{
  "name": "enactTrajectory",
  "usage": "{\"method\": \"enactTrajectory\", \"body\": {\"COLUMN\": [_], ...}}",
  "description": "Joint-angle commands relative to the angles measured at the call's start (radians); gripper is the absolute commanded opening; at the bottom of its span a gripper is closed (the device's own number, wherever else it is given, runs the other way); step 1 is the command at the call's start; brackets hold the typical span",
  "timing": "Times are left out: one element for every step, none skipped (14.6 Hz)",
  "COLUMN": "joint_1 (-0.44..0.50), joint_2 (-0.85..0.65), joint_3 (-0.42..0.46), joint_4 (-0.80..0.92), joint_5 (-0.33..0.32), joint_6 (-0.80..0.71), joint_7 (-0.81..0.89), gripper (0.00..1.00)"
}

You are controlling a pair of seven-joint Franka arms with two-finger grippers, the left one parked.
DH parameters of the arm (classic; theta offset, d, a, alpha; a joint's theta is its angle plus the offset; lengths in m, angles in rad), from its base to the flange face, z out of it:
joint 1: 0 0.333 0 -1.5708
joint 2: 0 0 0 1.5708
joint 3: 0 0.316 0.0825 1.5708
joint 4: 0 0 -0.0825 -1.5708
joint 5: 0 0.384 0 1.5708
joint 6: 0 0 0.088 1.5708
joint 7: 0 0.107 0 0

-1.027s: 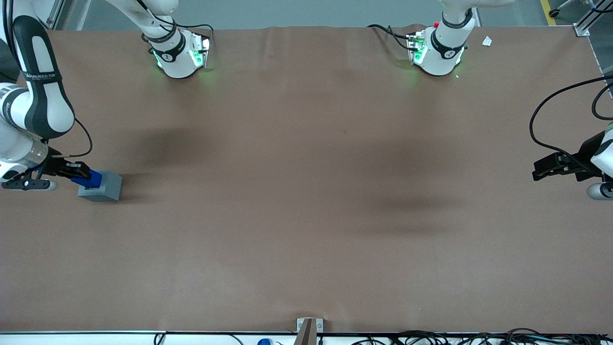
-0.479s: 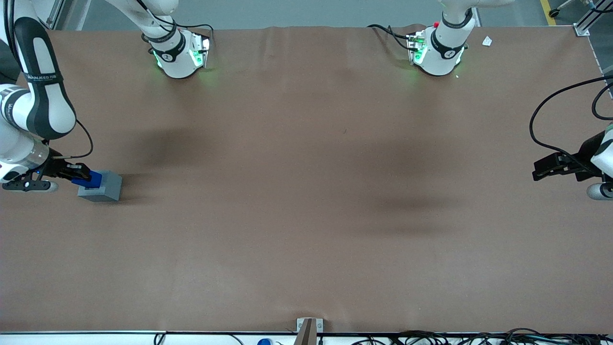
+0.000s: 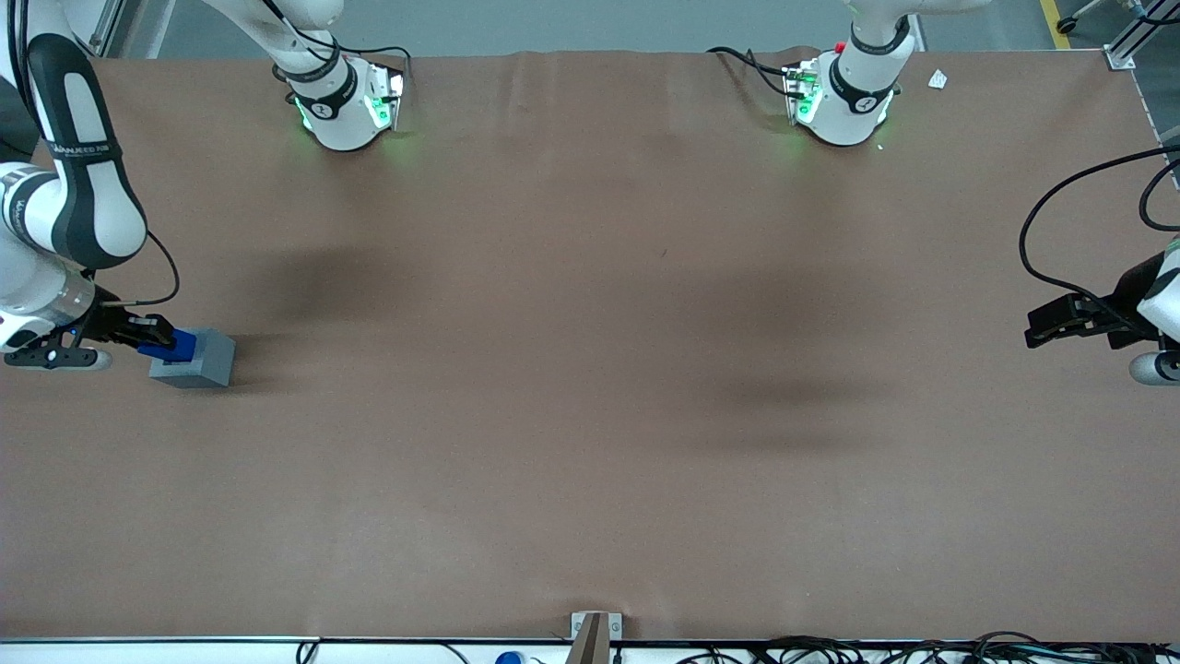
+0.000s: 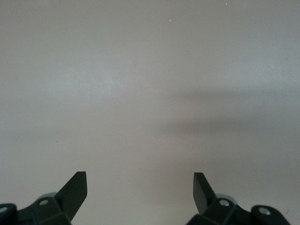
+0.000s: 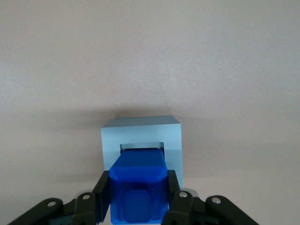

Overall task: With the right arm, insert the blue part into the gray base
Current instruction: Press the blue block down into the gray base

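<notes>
The gray base [image 3: 196, 360] [image 5: 140, 140] sits on the brown table at the working arm's end. The blue part [image 3: 175, 345] [image 5: 138, 185] stands in the recess in the base's top face, its lower end hidden inside. My right gripper [image 3: 159, 340] [image 5: 138, 196] is directly above the base and shut on the blue part, one black finger pressed against each side of it.
Two white arm bases [image 3: 343, 103] [image 3: 843, 97] with green lights stand farther from the camera. A metal bracket [image 3: 595, 629] sits at the table's near edge, with cables [image 3: 876, 650] along that edge.
The right gripper is still at about the same height with the blue part, which sits as deep in the gray base as before. The base has not moved.
</notes>
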Motion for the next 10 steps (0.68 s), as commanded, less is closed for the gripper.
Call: {"method": "enactTrajectory", "body": {"joint_1": [-0.021,-0.021,-0.02,-0.018,-0.017,-0.017,-0.017,-0.017,-0.017,-0.018], "joint_2": [0.036,0.036,0.036,0.036,0.037,0.037,0.036,0.036,0.036,0.037], "joint_3": [0.014,0.015,0.015,0.015,0.015,0.015,0.015,0.015,0.015,0.015], "joint_4": [-0.027,-0.025,-0.025,-0.025,-0.025,-0.025,-0.025,-0.025,-0.025,-0.025], "joint_5": [0.016,0.016,0.016,0.016,0.016,0.016,0.016,0.016,0.017,0.017], "joint_6": [0.03,0.03,0.03,0.035,0.039,0.041,0.042,0.047,0.058,0.065], "joint_7": [-0.018,-0.018,-0.018,-0.018,-0.018,-0.018,-0.018,-0.018,-0.021,-0.021], "gripper": [0.1,0.09,0.07,0.04,0.04,0.03,0.03,0.03,0.03,0.03]}}
